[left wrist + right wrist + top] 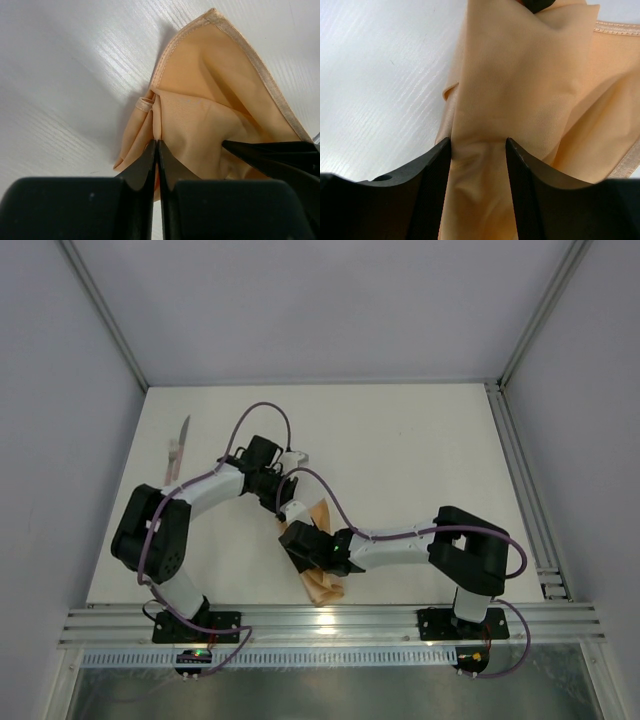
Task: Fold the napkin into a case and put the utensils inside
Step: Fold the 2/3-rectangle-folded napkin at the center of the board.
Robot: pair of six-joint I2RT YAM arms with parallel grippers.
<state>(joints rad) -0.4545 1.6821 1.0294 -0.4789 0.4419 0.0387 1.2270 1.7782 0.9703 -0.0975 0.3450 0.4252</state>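
The peach-orange napkin [322,545] lies crumpled and partly folded near the table's front, between my two grippers. My left gripper [283,508] is shut on a raised fold of it; its fingertips [152,150] pinch the cloth [210,100]. My right gripper [303,542] sits on the napkin's middle, its jaws part-way closed with the cloth [479,165] lying ungripped beneath the fingertips. Its fingers [280,155] show in the left wrist view. A knife [178,448] with a pale pinkish handle lies at the far left. No finished case shows.
The white table [420,450] has a metal rail [330,625] along its front edge and a frame post [520,490] along the right. Both arm bases stand on the front rail.
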